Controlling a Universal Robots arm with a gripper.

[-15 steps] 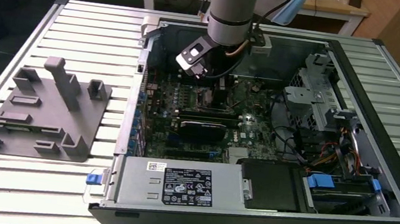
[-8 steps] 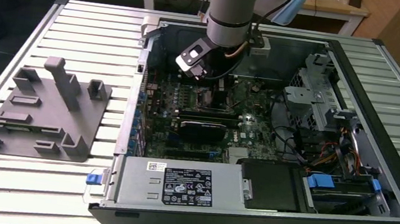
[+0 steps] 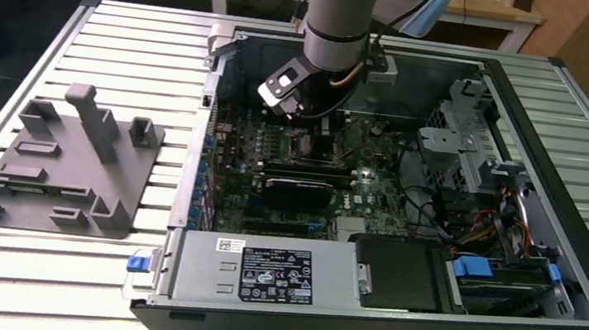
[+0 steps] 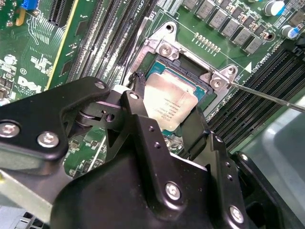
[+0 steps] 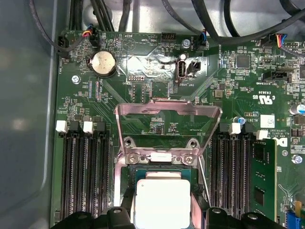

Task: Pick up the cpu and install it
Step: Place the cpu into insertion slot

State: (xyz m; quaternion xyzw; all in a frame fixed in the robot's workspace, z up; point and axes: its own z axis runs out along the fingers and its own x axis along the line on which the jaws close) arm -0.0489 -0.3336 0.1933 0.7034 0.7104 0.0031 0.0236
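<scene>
The cpu (image 4: 167, 106), a small square chip with a pale silver top, sits low over the open socket on the green motherboard (image 5: 157, 81). It is also seen as the pale cpu (image 5: 162, 205) in the first wrist view. My gripper (image 4: 167, 109) is shut on it, with a black finger (image 4: 137, 102) against each of two opposite edges. The socket's metal load plate (image 5: 169, 119) stands flipped up behind the chip. In the exterior view my gripper (image 3: 311, 132) reaches down into the computer case over the socket area.
Memory slots (image 5: 83, 171) flank the socket on both sides. A thin metal lever (image 4: 267, 98) juts out beside the socket. The open case (image 3: 404, 186) holds cables, a drive cage and a power supply (image 3: 260, 273). A grey fixture (image 3: 60, 172) lies at the exterior view's left.
</scene>
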